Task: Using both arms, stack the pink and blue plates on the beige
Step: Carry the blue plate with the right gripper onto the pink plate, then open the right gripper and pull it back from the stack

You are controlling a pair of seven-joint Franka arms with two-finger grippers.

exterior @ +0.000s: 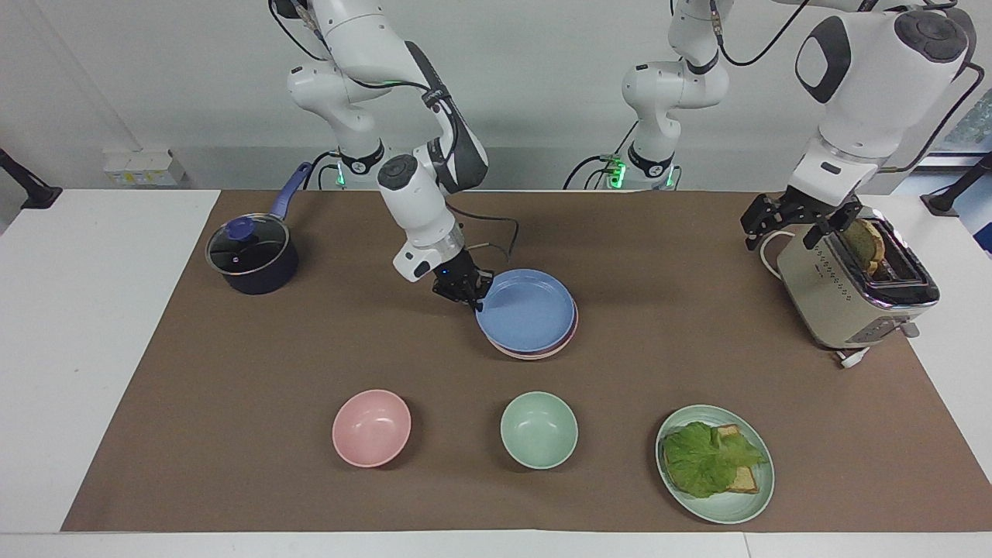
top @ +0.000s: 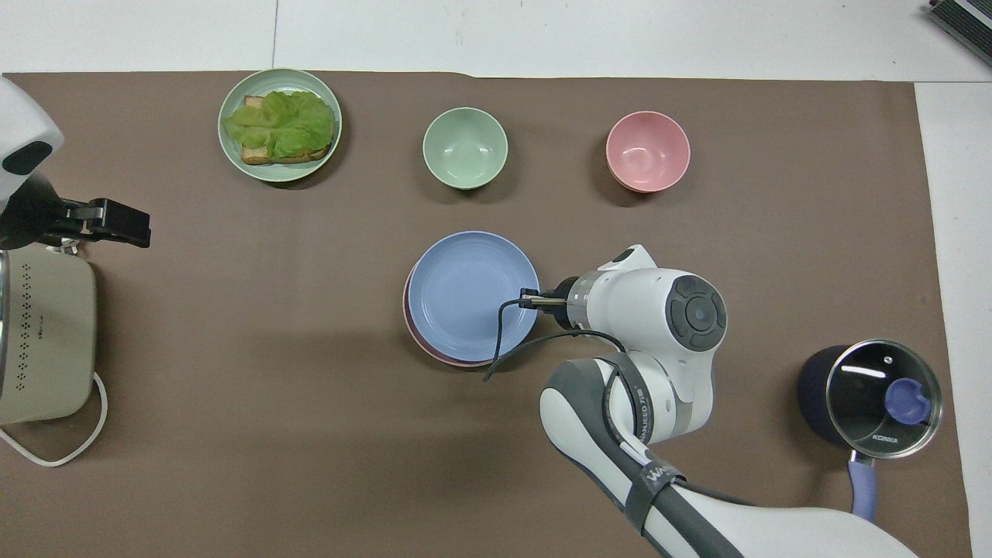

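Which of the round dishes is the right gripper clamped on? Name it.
The blue plate, pinched at its rim by the right gripper, atop the pink plate; both bowls and the green plate sit untouched.

A white table (exterior: 93, 325) is covered by a brown mat (exterior: 232, 356). A plain pale wall (exterior: 542, 70) is seen at the table's edge.

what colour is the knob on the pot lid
Blue-violet knob on the glass pot lid; clearest in the overhead view.
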